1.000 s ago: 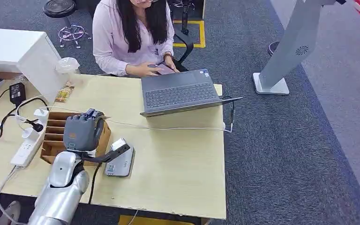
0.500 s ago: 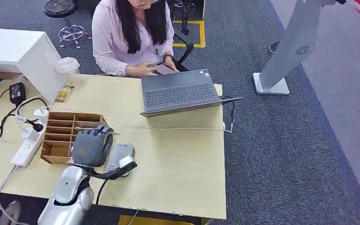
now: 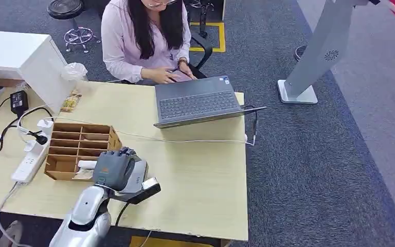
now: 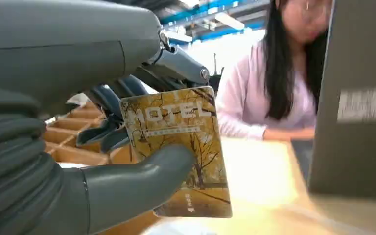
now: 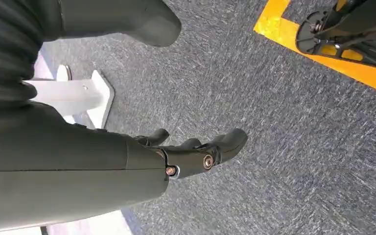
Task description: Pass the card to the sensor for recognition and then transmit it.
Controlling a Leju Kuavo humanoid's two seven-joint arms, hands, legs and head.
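A: What has just changed?

B: My left hand (image 3: 114, 170) has swung right and nearer, from over the brown wooden compartment box (image 3: 77, 149) to above the grey flat card sensor (image 3: 136, 177); I judge the reading step is under way.

A: And the yellow rectangular hotel card (image 4: 178, 152)?

B: Pinched between thumb and fingers, long axis upright in the wrist view, face toward the camera. My right hand (image 5: 196, 152) hangs over the carpet, holding nothing, fingers loosely curled. Farther off, a person (image 3: 146, 38) sits behind the grey open laptop (image 3: 198, 100).

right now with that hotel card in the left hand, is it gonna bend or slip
The hotel card looks flat and unbowed, so probably stiff plastic. Its glossy printed face may be slippery. The left hand pinches it with the thumb across one face, so a knock could twist it.
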